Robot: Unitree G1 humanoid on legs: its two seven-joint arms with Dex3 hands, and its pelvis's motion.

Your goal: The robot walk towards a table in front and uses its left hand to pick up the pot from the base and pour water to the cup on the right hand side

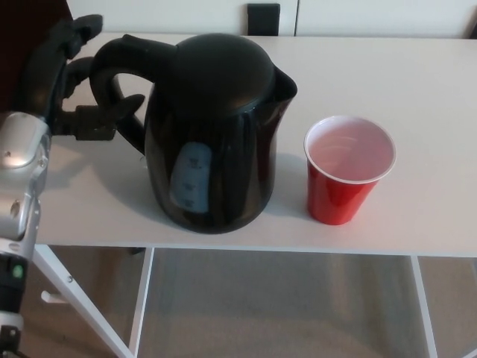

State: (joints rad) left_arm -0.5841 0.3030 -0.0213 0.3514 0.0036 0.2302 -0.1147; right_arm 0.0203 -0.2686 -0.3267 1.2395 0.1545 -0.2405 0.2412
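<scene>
A white table [417, 82] is filling most of the frame, with grey floor [276, 306] showing below its front edge. The black pot [212, 134] is standing at centre left, and the red cup [349, 168] is sitting just beside it toward the right. At the upper left, the left hand [71, 86] is hanging with fingers spread around the pot's handle [112, 67], not clenched on it.

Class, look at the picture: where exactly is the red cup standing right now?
In the head view, the red cup stands upright on the white table, on the robot's right, just beside the black kettle near the table's front edge.
</scene>
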